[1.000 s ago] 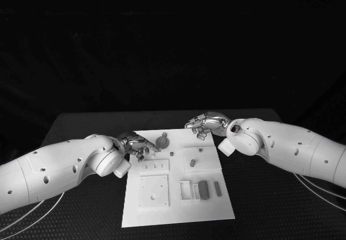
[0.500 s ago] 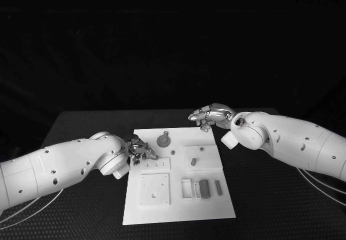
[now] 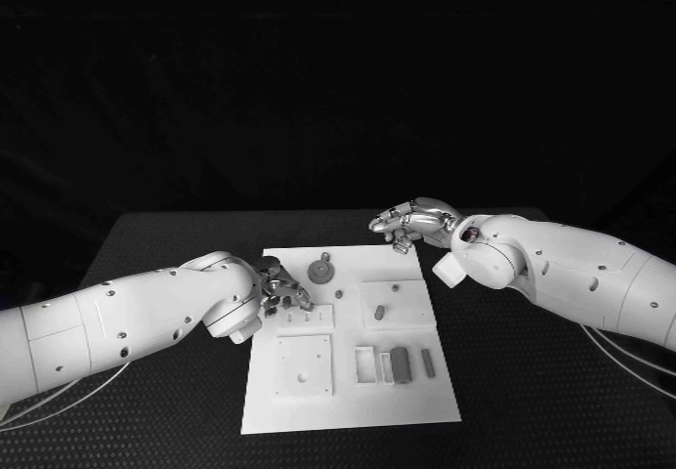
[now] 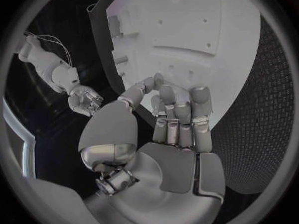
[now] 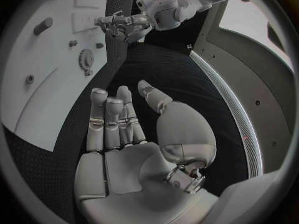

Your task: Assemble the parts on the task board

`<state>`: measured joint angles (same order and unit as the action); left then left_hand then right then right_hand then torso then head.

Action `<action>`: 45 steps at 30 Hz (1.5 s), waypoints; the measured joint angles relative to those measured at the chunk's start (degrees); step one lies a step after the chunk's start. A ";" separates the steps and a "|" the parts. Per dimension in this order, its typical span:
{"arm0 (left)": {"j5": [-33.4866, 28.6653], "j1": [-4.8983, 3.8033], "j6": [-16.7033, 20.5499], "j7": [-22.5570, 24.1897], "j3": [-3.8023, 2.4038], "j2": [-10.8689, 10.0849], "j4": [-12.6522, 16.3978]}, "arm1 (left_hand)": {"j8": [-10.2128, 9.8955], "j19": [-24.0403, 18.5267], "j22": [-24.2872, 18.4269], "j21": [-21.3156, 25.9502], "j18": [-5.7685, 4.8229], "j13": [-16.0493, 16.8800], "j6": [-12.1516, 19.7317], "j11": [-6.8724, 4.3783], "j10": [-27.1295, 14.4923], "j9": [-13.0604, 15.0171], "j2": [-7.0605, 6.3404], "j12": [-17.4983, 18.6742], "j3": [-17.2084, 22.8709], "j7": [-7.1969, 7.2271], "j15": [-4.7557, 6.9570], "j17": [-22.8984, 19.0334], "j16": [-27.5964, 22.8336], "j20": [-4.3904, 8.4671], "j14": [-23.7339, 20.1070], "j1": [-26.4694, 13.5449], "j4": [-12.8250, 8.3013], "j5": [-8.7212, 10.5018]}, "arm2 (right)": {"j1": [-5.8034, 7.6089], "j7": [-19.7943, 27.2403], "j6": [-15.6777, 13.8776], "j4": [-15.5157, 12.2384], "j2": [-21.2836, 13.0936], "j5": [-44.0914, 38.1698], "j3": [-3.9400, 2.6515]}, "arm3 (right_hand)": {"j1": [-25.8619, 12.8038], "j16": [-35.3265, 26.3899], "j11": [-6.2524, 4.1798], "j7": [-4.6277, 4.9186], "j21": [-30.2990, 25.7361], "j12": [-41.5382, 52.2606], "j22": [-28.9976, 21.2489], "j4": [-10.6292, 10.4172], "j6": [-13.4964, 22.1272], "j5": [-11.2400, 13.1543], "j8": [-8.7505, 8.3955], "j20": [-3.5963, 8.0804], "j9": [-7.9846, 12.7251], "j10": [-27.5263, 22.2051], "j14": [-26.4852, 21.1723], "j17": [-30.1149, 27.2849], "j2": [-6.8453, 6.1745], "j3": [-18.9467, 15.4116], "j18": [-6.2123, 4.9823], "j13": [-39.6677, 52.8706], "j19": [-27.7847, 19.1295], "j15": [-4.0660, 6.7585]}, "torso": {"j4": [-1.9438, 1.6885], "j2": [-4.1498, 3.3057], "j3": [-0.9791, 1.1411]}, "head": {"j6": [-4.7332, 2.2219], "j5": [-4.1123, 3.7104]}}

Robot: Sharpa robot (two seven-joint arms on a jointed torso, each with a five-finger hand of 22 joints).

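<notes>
The white task board [image 3: 353, 396] lies in the middle of the black table. A round toothed part [image 3: 322, 268] lies near its far edge, a small peg [image 3: 378, 312] stands in a square block, and two grey bars [image 3: 399, 363] lie beside the white trays on the right. My left hand [image 3: 282, 294] hovers over the board's left edge beside the toothed part, fingers side by side, nothing visible in it. In the left wrist view the left hand's fingers [image 4: 179, 109] point across the board [image 4: 206, 35]. My right hand [image 3: 410, 223] hangs beyond the far right corner, palm [image 5: 131, 169] empty.
Black table [image 3: 169, 244] lies on both sides of the board. The right wrist view shows the board [image 5: 37, 94], the toothed part [image 5: 85, 59] and my left hand [image 5: 121, 25] beyond it. The right hand [image 4: 84, 102] appears in the left wrist view.
My right hand has drawn back from the board's far edge toward the far right corner. My left hand has shifted slightly further over the board's left edge.
</notes>
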<state>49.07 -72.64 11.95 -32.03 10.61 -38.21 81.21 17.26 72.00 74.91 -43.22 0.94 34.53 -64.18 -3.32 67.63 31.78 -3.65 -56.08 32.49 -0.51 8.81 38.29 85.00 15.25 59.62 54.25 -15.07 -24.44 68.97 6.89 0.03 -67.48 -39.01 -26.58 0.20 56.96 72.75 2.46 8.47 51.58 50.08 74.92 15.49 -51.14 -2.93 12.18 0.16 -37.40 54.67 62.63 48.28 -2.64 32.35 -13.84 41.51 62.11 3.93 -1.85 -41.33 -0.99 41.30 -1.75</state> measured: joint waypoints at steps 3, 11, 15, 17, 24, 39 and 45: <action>0.72 -0.02 -0.14 -0.38 0.05 0.10 0.03 | 0.00 0.22 0.00 -0.34 0.00 0.21 -0.11 -0.01 0.10 0.00 -0.22 -0.27 0.00 0.03 -0.06 0.07 0.21 0.00 0.32 -0.21 0.00 -0.68 | 0.00 0.00 0.00 0.00 0.01 -0.03 0.00 | 0.00 0.00 0.00 -0.06 0.00 0.00 0.00 0.00 -0.06 0.00 0.00 -0.01 0.00 0.00 0.00 -0.05 0.00 0.00 0.00 0.00 -0.01 0.00 | 0.02 -0.01 0.00 | 0.07 0.01; 2.07 -0.07 -1.58 -1.26 0.28 0.21 0.24 | 0.00 0.93 0.00 -1.19 0.00 0.72 -0.75 -0.28 0.79 0.00 -0.41 -0.88 0.15 0.25 0.37 0.47 0.63 0.11 1.01 -0.76 -0.15 -0.83 | 0.00 -0.03 0.00 0.00 0.01 -0.09 0.00 | 0.10 0.00 0.00 -0.09 0.00 0.00 0.00 0.09 -0.08 0.04 0.00 -0.08 0.05 0.00 0.00 -0.05 0.10 -0.09 0.00 -0.03 -0.08 0.00 | 0.01 -0.01 0.01 | 0.28 0.01; 2.38 -0.10 -2.52 -1.67 0.38 0.32 0.28 | 0.00 1.04 -0.01 -1.20 0.00 0.78 -0.88 -0.46 0.98 0.00 -0.19 -0.88 0.15 0.26 0.29 0.47 0.63 0.20 1.10 -0.99 -0.15 -0.83 | 0.00 -0.05 0.00 0.01 0.01 -0.11 0.00 | 0.22 0.00 0.00 -0.10 0.00 0.00 0.00 0.15 -0.08 0.04 0.00 -0.08 0.05 0.00 0.00 -0.05 0.22 -0.16 0.00 -0.06 -0.08 0.00 | 0.00 -0.01 0.00 | 0.36 -0.03; 2.50 -0.18 -2.90 -1.88 0.68 0.47 0.28 | 0.00 1.05 -0.01 -1.40 0.00 0.80 -0.91 -0.46 0.98 0.00 -0.05 -0.88 0.15 0.26 0.29 0.52 0.63 0.20 1.11 -1.12 -0.15 -0.85 | 0.00 -0.06 0.00 -0.01 -0.01 -0.12 0.00 | 0.22 0.00 0.00 -0.10 0.00 0.00 0.00 0.15 -0.08 0.04 0.00 -0.08 0.05 0.00 0.01 -0.05 0.22 -0.16 0.00 -0.06 -0.08 0.00 | 0.00 -0.01 -0.01 | 0.43 -0.03; 2.69 -0.65 -3.54 -2.52 1.80 0.60 0.21 | 0.00 1.23 -0.01 -1.66 0.00 0.94 -0.97 -0.46 0.98 0.00 0.42 -0.88 0.15 0.29 0.27 0.58 0.86 0.20 1.14 -1.59 -0.15 -1.67 | 0.01 -0.07 0.00 -0.16 0.01 -0.15 0.00 | 0.22 0.00 0.00 -0.11 0.00 0.00 -0.01 0.15 -0.09 0.04 0.00 -0.08 0.05 0.00 0.01 -0.05 0.22 -0.15 0.00 -0.10 -0.08 -0.01 | -0.04 -0.01 -0.03 | 0.50 0.07; 3.87 -0.73 -3.69 -3.04 2.14 1.58 -1.25 | 0.00 1.34 0.03 -1.87 0.00 1.18 -1.01 -0.48 0.97 -0.02 1.19 -0.88 0.15 0.33 0.19 0.73 0.86 0.10 1.22 -2.36 -0.15 -2.01 | 0.01 -0.07 0.00 -0.42 0.07 -0.21 0.00 | 0.22 0.00 0.00 -0.09 -0.22 0.00 -0.01 0.32 -0.31 0.04 0.00 -0.09 0.09 0.00 0.09 -0.05 0.22 0.01 0.00 -0.18 -0.08 -0.09 | 0.02 -0.02 -0.01 | 0.62 0.15; 4.51 -0.73 -3.69 -3.15 2.15 1.96 -1.87 | 0.00 1.35 0.03 -1.87 0.00 1.18 -1.02 -0.48 0.97 -0.02 1.23 -0.88 0.15 0.33 0.18 0.72 0.86 0.10 1.23 -2.40 -0.15 -2.01 | 0.01 -0.07 0.00 -0.43 0.06 -0.23 -0.01 | 0.22 0.00 0.00 -0.06 -0.22 0.00 -0.01 0.32 -0.28 0.04 0.00 -0.09 0.09 0.00 0.10 -0.04 0.22 0.01 0.00 -0.18 -0.08 -0.09 | 0.02 -0.04 -0.01 | 0.66 0.12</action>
<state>53.58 -73.37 8.26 -35.18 12.76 -36.25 79.34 17.26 73.35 74.94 -45.09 0.94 35.71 -65.20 -3.80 68.60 31.76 -2.42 -56.96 32.65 -0.18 8.99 39.01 85.86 15.35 60.85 51.85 -15.23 -26.46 68.98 6.82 0.03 -67.92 -38.95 -26.81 0.20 57.19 72.76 2.46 8.40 51.36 50.08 74.91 15.81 -51.43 -2.89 12.18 0.07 -37.31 54.67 62.72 48.23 -2.42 32.35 -13.84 41.33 62.03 3.84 -1.82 -41.37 -0.99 41.97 -1.64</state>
